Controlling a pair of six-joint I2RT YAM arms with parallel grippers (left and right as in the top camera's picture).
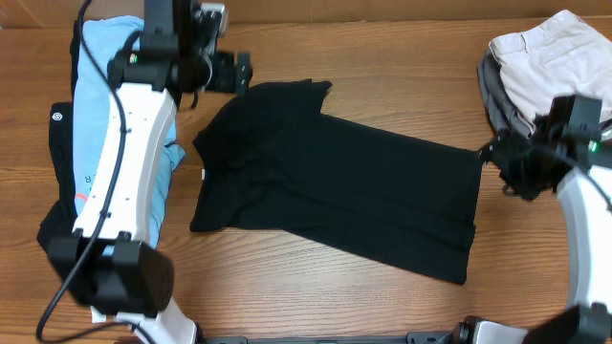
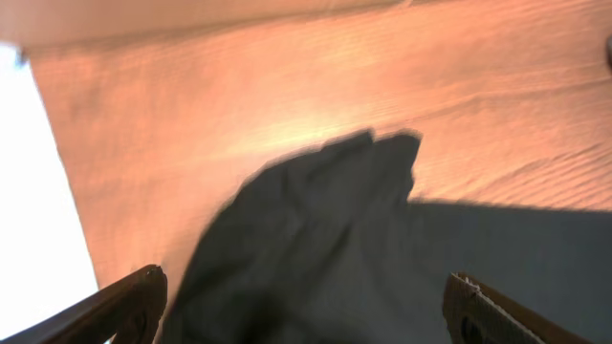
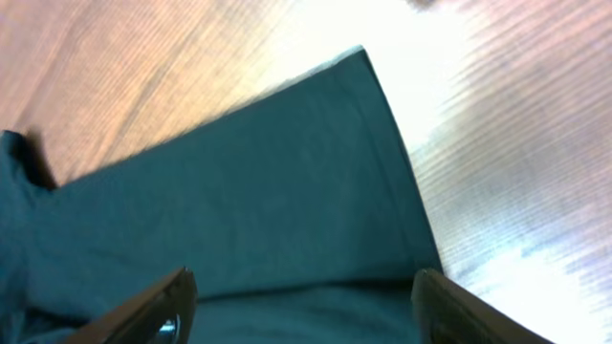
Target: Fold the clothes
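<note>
The clothes in play are a black T-shirt, folded lengthwise and lying flat across the middle of the table. My left gripper hovers at its rumpled far-left end, fingers wide apart. In the left wrist view the gripper stands open over the dark fabric, holding nothing. My right gripper is at the shirt's right edge. From the right wrist the gripper is open above the shirt's folded hem, with nothing pinched. A light blue tee lies at the far left, partly under my left arm.
A pile of beige and grey garments sits at the back right corner. A black garment with a white logo lies under the blue tee at the left edge. Bare wood table surrounds the shirt.
</note>
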